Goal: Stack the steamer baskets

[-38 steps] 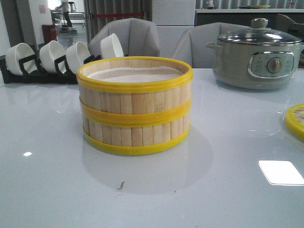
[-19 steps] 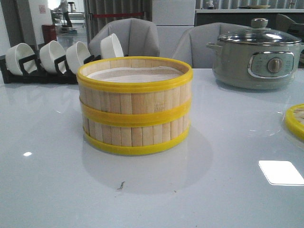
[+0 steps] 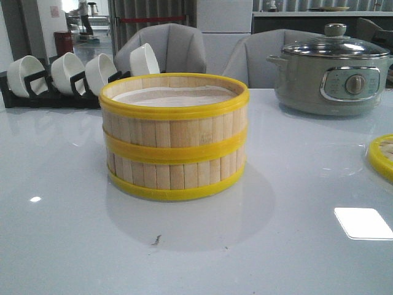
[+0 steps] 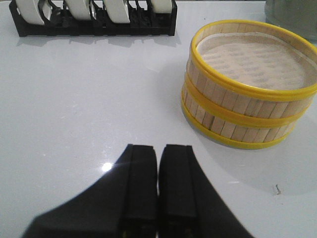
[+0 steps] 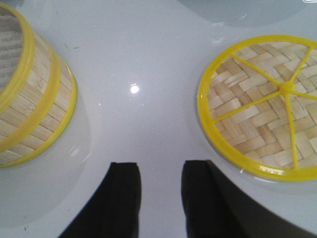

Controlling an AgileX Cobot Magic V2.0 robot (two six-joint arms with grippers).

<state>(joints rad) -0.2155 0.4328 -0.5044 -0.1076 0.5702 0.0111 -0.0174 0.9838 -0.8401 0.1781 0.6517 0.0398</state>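
Observation:
Two steamer baskets [image 3: 174,138] stand stacked in the middle of the table, yellow-rimmed, with a white liner in the top tier. The stack also shows in the left wrist view [image 4: 247,89] and in the right wrist view [image 5: 29,94]. The woven bamboo lid [image 5: 265,106] lies flat on the table; its edge shows at the right of the front view [image 3: 382,157]. My left gripper [image 4: 158,153] is shut and empty, above bare table, apart from the stack. My right gripper [image 5: 161,173] is open and empty, between the stack and the lid, close to the lid's rim.
A grey-green electric pot [image 3: 331,70] with a glass lid stands at the back right. A black rack of white bowls [image 3: 73,77] runs along the back left, also in the left wrist view [image 4: 94,17]. Grey chairs stand behind the table.

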